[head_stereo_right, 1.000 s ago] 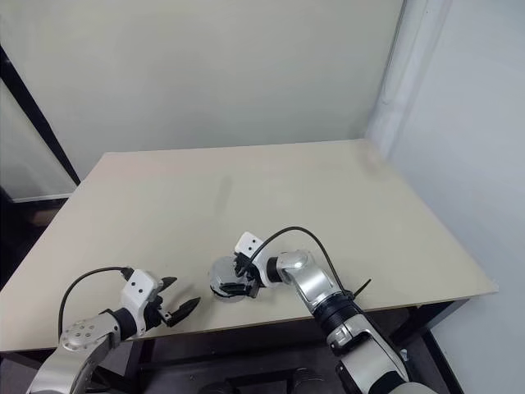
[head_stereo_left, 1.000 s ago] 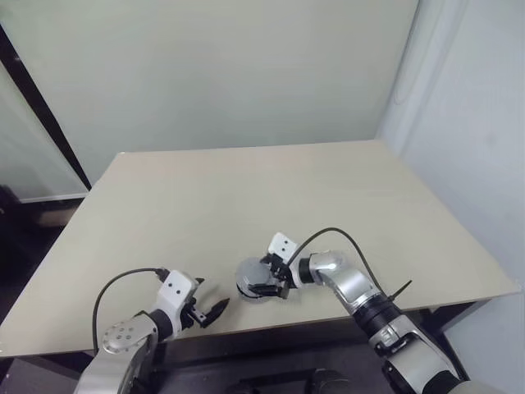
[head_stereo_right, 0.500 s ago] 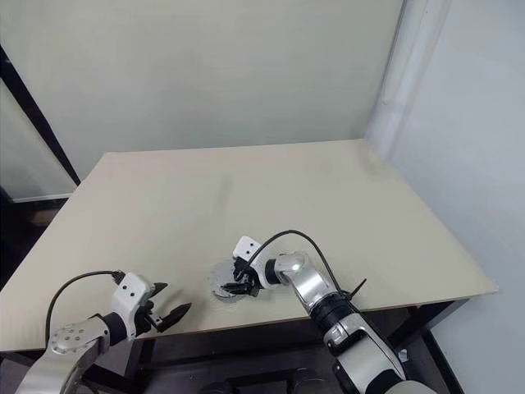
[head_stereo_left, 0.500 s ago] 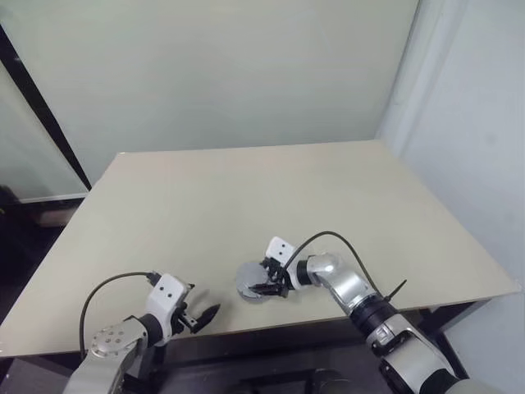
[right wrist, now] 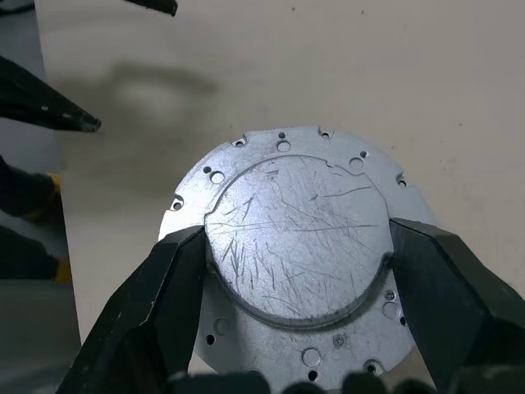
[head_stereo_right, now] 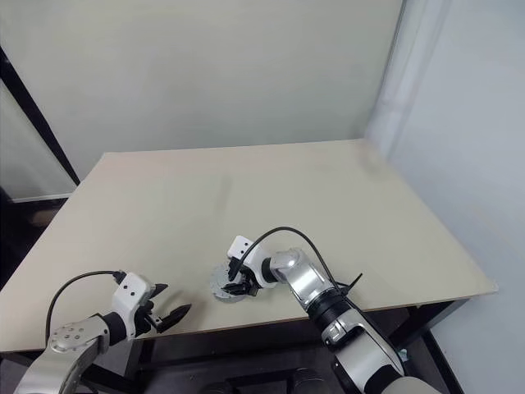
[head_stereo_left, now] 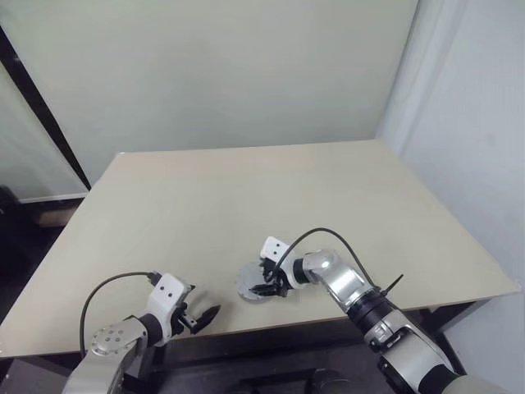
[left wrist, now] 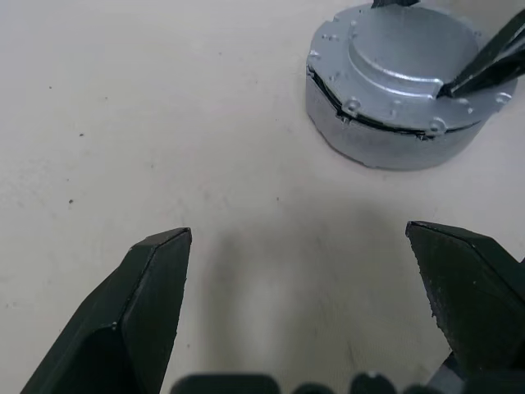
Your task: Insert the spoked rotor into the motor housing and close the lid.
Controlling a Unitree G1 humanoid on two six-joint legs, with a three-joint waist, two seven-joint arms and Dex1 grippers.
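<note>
The motor housing (left wrist: 385, 144) is a flat silver drum near the table's front edge. The lid (right wrist: 295, 213) lies flat on top of it, a scratched silver plate with a raised round centre and small holes around its rim. My right gripper (head_stereo_left: 267, 287) reaches in from the right and is shut on the lid, a black finger (right wrist: 164, 287) pressed against each side of the raised centre. My left gripper (left wrist: 299, 238) is open and holds nothing, a short way to the left of the housing, low over the table. The spoked rotor is hidden.
The pale wooden table (head_stereo_left: 246, 197) stretches far behind the housing. Its front edge (head_stereo_left: 246, 328) runs just below both grippers. Walls stand behind the table and along its right side.
The right gripper's fingers have narrowed onto the raised centre of the lid. The left gripper has stayed open and has hardly moved.
</note>
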